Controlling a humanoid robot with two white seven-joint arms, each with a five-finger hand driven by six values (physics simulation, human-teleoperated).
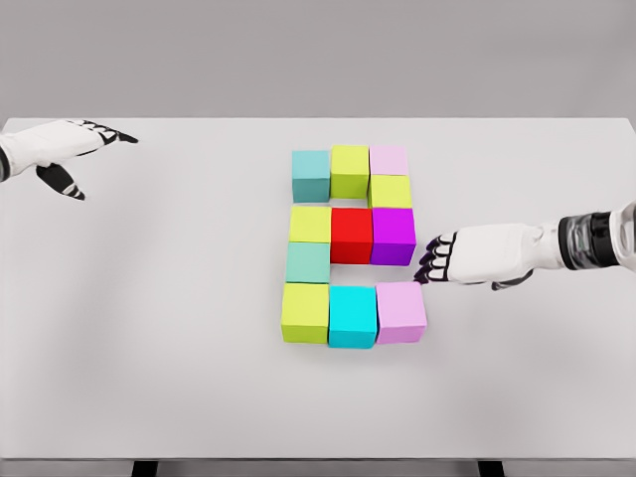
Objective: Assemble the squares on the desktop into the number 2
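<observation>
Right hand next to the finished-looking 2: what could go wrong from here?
1. The right hand has its curled fingers close to the purple cube; a sideways move could push the middle row out of line.
2. The pink cube lies just below those fingers and could be knocked when the arm pulls back.
3. The cubes sit packed tight, so one bump may shift several.

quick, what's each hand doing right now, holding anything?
Left hand: open, holding nothing, at the table's far left.
Right hand: fingers curled, holding nothing, beside the purple cube.
</observation>
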